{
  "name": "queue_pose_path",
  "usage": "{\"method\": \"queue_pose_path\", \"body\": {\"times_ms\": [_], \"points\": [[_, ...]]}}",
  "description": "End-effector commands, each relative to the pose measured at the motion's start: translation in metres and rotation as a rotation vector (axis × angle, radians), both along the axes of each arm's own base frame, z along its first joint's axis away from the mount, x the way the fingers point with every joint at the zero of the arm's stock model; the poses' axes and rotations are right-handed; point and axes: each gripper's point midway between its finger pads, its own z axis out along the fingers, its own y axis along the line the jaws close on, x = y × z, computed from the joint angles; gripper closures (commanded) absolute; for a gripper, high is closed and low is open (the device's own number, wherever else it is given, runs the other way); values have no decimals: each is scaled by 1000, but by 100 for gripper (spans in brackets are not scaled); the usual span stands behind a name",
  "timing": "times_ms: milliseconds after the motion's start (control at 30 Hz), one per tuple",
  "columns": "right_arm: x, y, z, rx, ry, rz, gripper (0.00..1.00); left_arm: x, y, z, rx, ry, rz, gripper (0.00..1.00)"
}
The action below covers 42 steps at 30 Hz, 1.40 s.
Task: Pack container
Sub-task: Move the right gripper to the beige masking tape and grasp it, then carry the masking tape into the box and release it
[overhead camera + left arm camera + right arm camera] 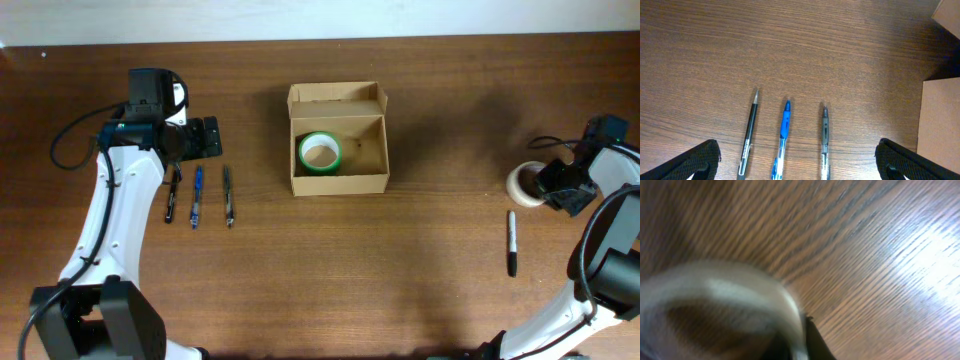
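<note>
The container [338,184], a tan cardboard box with its flap lid open at the back, sits mid-table with a green tape roll [304,153] inside. Its cardboard edge shows in the left wrist view [940,125]. My left gripper [207,138] is open and empty above the tips of three pens; in its wrist view [797,165] the fingers stand wide on either side of them. My right gripper [550,185] is at a whitish tape roll [521,185] at the far right. The blurred right wrist view shows the roll [740,280] close up, with the fingers [800,340] closed on its wall.
A black pen [172,200], a blue pen [197,197] and a grey pen [228,196] lie side by side left of the box; they also show in the left wrist view, black [750,130], blue [783,132], grey [824,135]. A black marker [512,243] lies below the whitish roll.
</note>
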Motion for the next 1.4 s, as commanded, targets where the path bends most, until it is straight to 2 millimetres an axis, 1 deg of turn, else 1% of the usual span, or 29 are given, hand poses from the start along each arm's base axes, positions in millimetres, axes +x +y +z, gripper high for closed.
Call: {"method": "queue_pose_path", "body": {"times_ms": [0, 33, 67, 100, 133, 167, 233, 300, 333, 400, 433, 467, 500, 533, 567, 600, 633, 667, 700, 733, 767, 800, 867, 900, 1000, 1033, 1067, 1200, 1367], "points": [[-2, 9, -2, 54, -1, 4, 96, 4, 0, 3, 2, -7, -16, 1], [-2, 10, 2, 55, -4, 4, 96, 4, 0, 3, 2, -8, -16, 1], [1, 11, 17, 58, -20, 15, 96, 4, 0, 3, 2, -8, -16, 1], [3, 11, 23, 60, -31, 26, 96, 4, 0, 3, 2, -8, -16, 1], [7, 12, 35, 65, -57, 38, 96, 4, 0, 3, 2, -8, -16, 1], [14, 15, 61, 69, -110, 56, 96, 4, 0, 3, 2, -8, -16, 1], [27, 22, 105, 72, -217, 120, 96, 4, 0, 3, 2, -8, -16, 1], [41, 38, 173, 48, -374, 224, 96, 4, 0, 3, 2, -8, -16, 1], [45, 47, 201, 34, -437, 271, 96, 4, 0, 3, 2, -7, -16, 1], [51, 82, 277, -29, -595, 432, 96, 4, 0, 3, 2, -8, -16, 1], [51, 103, 309, -72, -655, 518, 96, 4, 0, 3, 2, -7, -16, 1], [48, 135, 345, -113, -725, 638, 96, 4, 0, 3, 2, -7, -16, 1], [44, 169, 371, -139, -779, 749, 96, 4, 0, 3, 2, -7, -16, 1], [40, 197, 387, -152, -815, 836, 96, 4, 0, 3, 2, -7, -16, 1], [36, 226, 396, -164, -838, 930, 96, 4, 0, 3, 2, -7, -16, 1], [32, 263, 399, -181, -845, 1041, 96, 4, 0, 3, 2, -7, -16, 1], [29, 289, 393, -198, -829, 1123, 96, 4, 0, 3, 2, -8, -16, 1], [28, 306, 386, -212, -804, 1180, 96, 4, 0, 3, 2, -7, -16, 1], [27, 333, 370, -225, -758, 1266, 96, 4, 0, 3, 2, -8, -16, 1], [28, 349, 359, -229, -729, 1318, 96, 4, 0, 3, 2, -7, -16, 1], [33, 382, 330, -241, -658, 1427, 96, 4, 0, 3, 2, -8, -16, 1], [39, 392, 314, -261, -614, 1448, 96, 4, 0, 3, 2, -7, -16, 1], [56, 402, 281, -331, -521, 1459, 96, 4, 0, 3, 2, -7, -16, 1], [74, 413, 248, -350, -464, 1470, 96, 4, 0, 3, 2, -7, -16, 1], [91, 424, 215, -339, -425, 1479, 96, 4, 0, 3, 2, -7, -16, 1], [94, 425, 209, -337, -418, 1480, 96, 4, 0, 3, 2, -7, -16, 1], [100, 429, 198, -335, -408, 1481, 96, 4, 0, 3, 2, -8, -16, 1], [116, 433, 170, -333, -388, 1476, 96, 4, 0, 3, 2, -7, -16, 1], [126, 430, 136, -322, -332, 1473, 96, 4, 0, 3, 2, -7, -16, 1]]}}
